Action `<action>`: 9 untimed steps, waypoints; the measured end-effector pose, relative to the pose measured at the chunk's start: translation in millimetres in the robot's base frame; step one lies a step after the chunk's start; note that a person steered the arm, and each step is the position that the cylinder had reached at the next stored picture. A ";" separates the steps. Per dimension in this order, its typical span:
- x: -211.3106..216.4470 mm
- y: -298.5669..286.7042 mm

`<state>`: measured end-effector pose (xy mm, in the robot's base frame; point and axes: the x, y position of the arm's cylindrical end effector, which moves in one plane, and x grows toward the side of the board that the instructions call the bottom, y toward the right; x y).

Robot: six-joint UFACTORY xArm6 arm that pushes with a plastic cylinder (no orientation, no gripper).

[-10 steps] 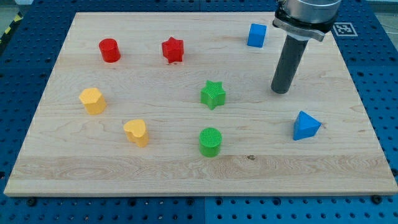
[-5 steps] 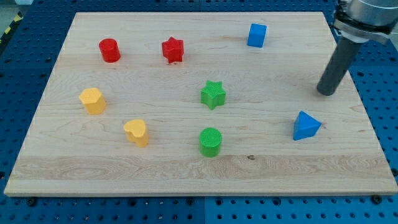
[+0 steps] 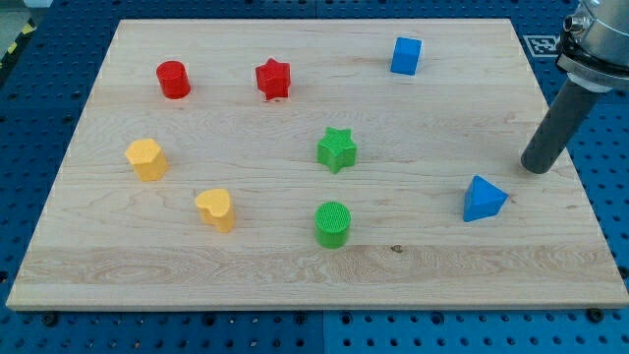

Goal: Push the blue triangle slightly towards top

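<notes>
The blue triangle lies on the wooden board at the view's right, toward the bottom. My tip rests on the board up and to the right of the triangle, close to the board's right edge. A gap shows between the tip and the triangle. The dark rod rises from the tip to the view's top right corner.
A blue cube sits near the top. A red cylinder and red star are at the upper left. A green star and green cylinder are in the middle. Two yellow blocks sit at the left.
My tip has moved to the view's right and slightly down, from the middle right of the board to near its right edge. No block has moved.
</notes>
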<state>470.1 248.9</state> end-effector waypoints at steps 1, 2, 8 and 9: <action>2.9 0.0; 7.0 0.0; 104.0 -15.8; 104.0 -15.9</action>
<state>574.1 233.0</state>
